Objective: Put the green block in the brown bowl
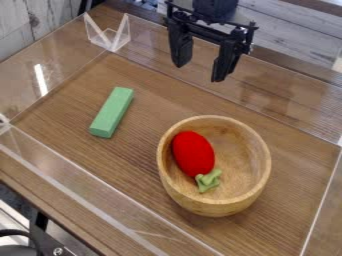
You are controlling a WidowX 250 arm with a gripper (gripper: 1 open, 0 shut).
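The green block [112, 110] lies flat on the wooden table, left of centre, its long side running diagonally. The brown bowl [249, 137] sits to its right, near the front, and holds a red vegetable [193, 153] with a small green stem. My gripper [203, 63] hangs above the table at the back, behind the bowl and well to the right of the block. Its two black fingers [179, 52] point down and stand apart, open, with nothing between them.
Clear acrylic walls [54, 160] fence the wooden table [160, 90] on the left and front. A small clear plastic stand [107, 33] sits at the back left corner. A light wooden wall closes the back.
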